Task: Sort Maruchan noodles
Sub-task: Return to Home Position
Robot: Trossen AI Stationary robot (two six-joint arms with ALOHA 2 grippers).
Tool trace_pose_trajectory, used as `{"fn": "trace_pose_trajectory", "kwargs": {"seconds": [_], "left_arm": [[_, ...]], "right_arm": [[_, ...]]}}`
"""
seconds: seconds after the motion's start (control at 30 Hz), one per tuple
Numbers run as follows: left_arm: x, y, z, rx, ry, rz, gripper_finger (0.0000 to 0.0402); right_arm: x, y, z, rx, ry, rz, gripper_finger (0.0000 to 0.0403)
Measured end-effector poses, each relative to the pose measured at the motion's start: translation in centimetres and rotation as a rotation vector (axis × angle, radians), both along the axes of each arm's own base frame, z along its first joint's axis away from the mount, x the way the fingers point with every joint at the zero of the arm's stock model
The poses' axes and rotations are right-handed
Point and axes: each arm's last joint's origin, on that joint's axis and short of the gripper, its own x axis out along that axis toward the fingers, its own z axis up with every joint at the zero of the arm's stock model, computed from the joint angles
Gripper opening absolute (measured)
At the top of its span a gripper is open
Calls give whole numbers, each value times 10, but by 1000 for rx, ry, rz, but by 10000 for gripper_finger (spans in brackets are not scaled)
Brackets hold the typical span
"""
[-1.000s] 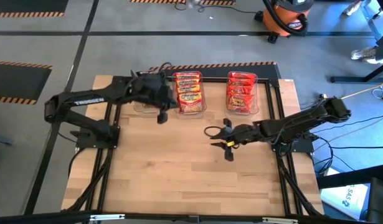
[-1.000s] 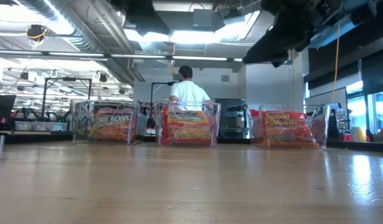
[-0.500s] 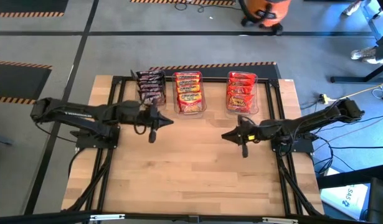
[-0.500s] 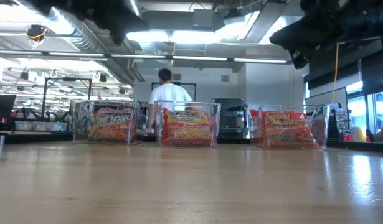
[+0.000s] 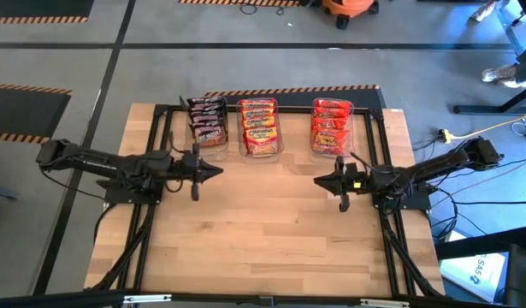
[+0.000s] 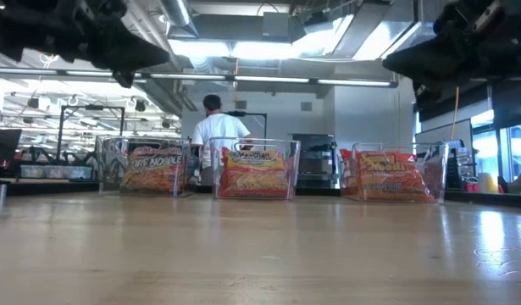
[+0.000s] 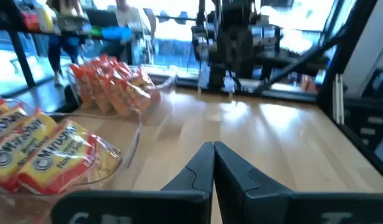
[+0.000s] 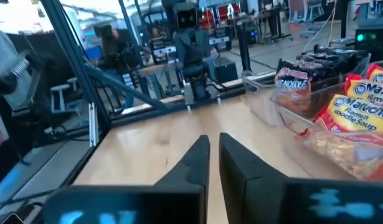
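The Maruchan noodles lie in three clear tubs along the table's far edge: dark packets (image 5: 207, 122), orange-yellow packets (image 5: 260, 128) and red packets (image 5: 332, 127). In the low view the tubs stand in a row (image 6: 256, 169). My left gripper (image 5: 218, 170) hovers shut and level above the table, just near of the dark tub, and holds nothing; its fingertips meet (image 7: 213, 146). My right gripper (image 5: 317, 181) hovers shut, near of the red tub, pointing toward the table's left, and holds nothing (image 8: 214, 140).
Bare wooden tabletop (image 5: 263, 231) stretches between and near of the two grippers. A black frame (image 5: 160, 111) runs along the table's sides and far edge. A person (image 6: 216, 127) stands in the room beyond the tubs.
My left gripper has left the place above the dark tub, going toward the table's left and near side and sinking, so the dark packets show. My right gripper has shut and drawn back toward the table's right edge. Both now point level.
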Motion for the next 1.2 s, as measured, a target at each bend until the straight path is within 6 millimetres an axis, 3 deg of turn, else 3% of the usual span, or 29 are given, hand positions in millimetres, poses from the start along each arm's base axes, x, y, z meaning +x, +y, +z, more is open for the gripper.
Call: {"fn": "trace_pose_trajectory", "kwargs": {"seconds": [0.17,0.6,1.2], "left_arm": [[-18,1,-12,-11,-94,16,3],[-45,3,-39,-21,-196,16,4],[-63,3,-43,-45,-188,-20,1]], "right_arm": [[-15,-3,-13,40,-84,-3,17],[-25,-4,-21,19,28,47,17],[-56,-11,-18,-3,15,27,17]]}}
